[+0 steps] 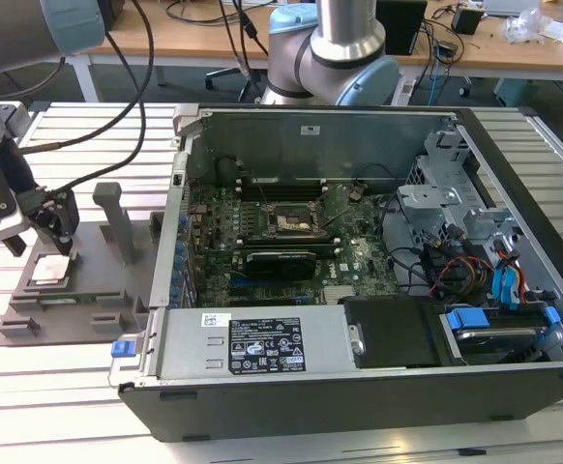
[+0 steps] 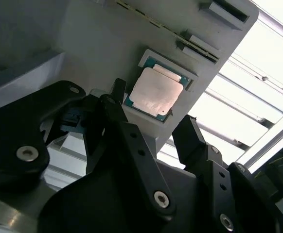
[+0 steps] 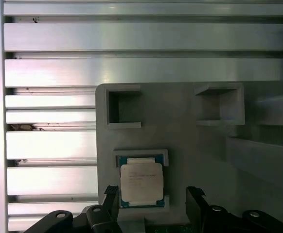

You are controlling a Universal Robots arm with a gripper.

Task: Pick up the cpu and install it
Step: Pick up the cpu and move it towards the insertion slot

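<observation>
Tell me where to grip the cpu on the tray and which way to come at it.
Take the cpu by two opposite thin edges, coming straight down from above. It lies flat, metal top up, in a shallow pocket of the grey tray, so probably only its edges offer a hold. The open claw hangs above it, spread wider than the chip.

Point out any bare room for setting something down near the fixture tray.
Bare slatted table lies nearer the camera than the grey fixture tray in the exterior view, and beside the tray in the first wrist view. Crowded: the tray around the cpu, under the open gripper, and inside the computer case.
</observation>
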